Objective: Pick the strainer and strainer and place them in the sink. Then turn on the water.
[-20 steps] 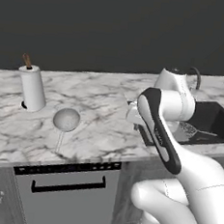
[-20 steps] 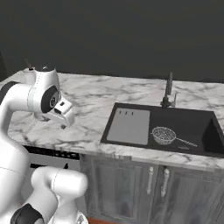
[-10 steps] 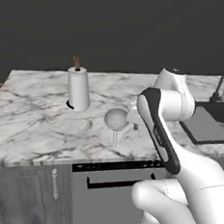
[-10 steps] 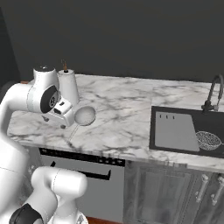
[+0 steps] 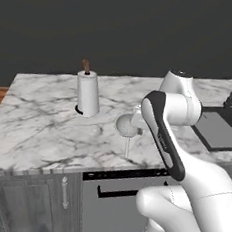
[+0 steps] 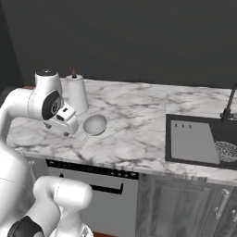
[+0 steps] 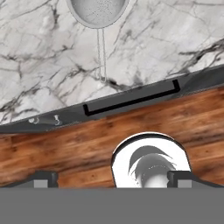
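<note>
Left base view: the second strainer (image 5: 126, 125) lies on the counter (image 5: 41, 126) beside the paper roll (image 5: 88, 93), awaiting pickup; a drive closer to the counter comes next.

Right base view: one strainer (image 6: 227, 151) is seen in the sink (image 6: 196, 159); the folded arm's gripper (image 6: 69, 127) hangs just beside the other.

Hand view: fingertips (image 7: 42, 179) are spread wide, nothing held.

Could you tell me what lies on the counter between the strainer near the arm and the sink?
Nothing: in the right base view, only bare marble counter stretches between the strainer and the sink.
</note>
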Robot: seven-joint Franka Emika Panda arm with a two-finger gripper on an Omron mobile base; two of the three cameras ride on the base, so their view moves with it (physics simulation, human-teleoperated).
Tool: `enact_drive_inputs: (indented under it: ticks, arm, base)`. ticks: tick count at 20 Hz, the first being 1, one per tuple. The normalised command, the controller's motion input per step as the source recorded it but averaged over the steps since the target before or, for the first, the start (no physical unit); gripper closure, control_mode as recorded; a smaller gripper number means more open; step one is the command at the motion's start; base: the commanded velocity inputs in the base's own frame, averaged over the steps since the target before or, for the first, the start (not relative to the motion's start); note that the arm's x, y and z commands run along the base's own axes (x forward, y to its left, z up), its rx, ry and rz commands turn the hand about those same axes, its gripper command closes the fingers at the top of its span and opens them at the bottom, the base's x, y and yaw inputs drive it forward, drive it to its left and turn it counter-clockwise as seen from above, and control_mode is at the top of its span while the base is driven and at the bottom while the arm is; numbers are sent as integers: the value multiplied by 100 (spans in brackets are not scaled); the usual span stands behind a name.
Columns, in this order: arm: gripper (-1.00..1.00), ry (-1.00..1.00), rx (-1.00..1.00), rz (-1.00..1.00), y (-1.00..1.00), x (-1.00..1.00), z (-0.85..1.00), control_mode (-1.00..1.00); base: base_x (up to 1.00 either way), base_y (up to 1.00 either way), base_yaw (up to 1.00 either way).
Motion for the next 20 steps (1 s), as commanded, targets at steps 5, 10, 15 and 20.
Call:
enact_drive_inputs:
  ticks: [5,10,15,20]
  arm:
    - [-100,0,0,0,0,0,0,100]
    - [-100,0,0,0,0,0,0,100]
    - [-100,0,0,0,0,0,0,100]
    - [-100,0,0,0,0,0,0,100]
  base:
    - [43,0,0]
    - [49,0,-2]
    - [62,0,-4]
    - [47,11,-6]
